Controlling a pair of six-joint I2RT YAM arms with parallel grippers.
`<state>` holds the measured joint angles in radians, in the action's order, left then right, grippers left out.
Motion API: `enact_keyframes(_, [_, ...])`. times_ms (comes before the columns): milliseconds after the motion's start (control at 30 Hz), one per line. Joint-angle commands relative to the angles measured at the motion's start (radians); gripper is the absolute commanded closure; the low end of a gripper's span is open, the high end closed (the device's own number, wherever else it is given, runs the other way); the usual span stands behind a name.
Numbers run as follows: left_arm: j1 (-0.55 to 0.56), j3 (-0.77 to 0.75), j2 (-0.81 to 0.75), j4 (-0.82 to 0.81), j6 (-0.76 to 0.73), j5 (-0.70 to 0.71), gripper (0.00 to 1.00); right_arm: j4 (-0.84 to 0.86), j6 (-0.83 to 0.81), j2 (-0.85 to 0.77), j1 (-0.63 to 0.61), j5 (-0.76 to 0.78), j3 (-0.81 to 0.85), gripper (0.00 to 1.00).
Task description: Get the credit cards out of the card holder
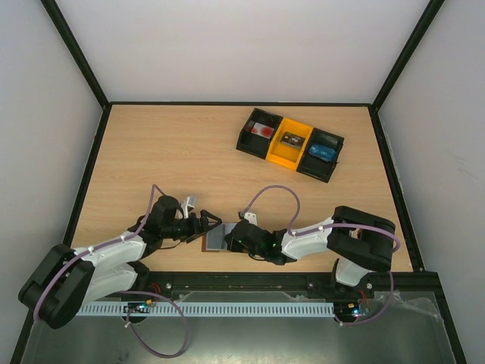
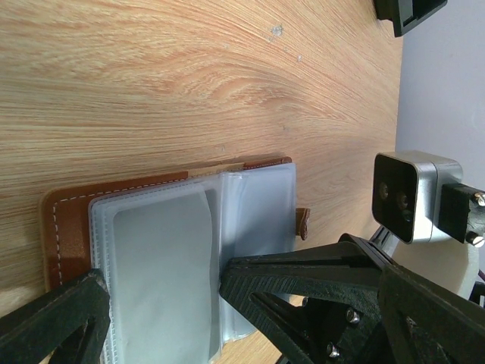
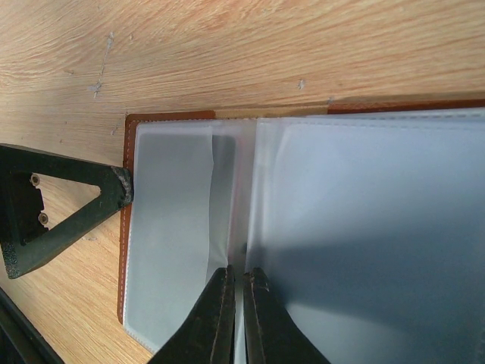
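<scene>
Brown leather: the card holder (image 1: 214, 238) lies opened flat on the pale wooden table (image 1: 167, 159), close to the near edge and a little left of centre, with its leather side down and its clear plastic sleeves (image 3: 356, 220) up
Credit cards (image 2: 163, 258): one pale grey card shows through the sleeve on the holder's left half, tucked inside; whether the other sleeves hold more, I cannot tell
Snap tab (image 2: 303, 224): sticks out from the holder's brown edge, unfastened
Left gripper (image 1: 206, 226): released, with the jaws spread wide at the holder's left side; the sleeve with the card lies below the two fingers, and one fingertip hovers over the stitched brown edge
Right gripper (image 3: 240, 277): clenched, tips together, coming in from the right and set down at the fold where the sleeves meet — whether a plastic leaf is nipped between the tips, I cannot tell
Tray (image 1: 292, 144): black and yellow bins in a row, far right on the table, well apart from the holder, with a small thing in each bin
</scene>
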<state>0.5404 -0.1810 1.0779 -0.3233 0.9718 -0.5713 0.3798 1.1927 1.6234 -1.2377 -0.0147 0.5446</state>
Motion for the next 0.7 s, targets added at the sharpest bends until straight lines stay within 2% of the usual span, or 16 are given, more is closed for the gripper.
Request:
enact_keyframes(0, [0.005, 0.009, -0.003, 0.002, -0.016, 0.003, 0.03, -0.025, 0.001, 0.017, -0.008, 0.035, -0.018, 0.94])
enact_keyframes(667, [0.029, 0.013, 0.015, -0.085, 0.035, -0.033, 0.02, -0.014, 0.005, 0.029, -0.008, 0.032, -0.017, 0.94])
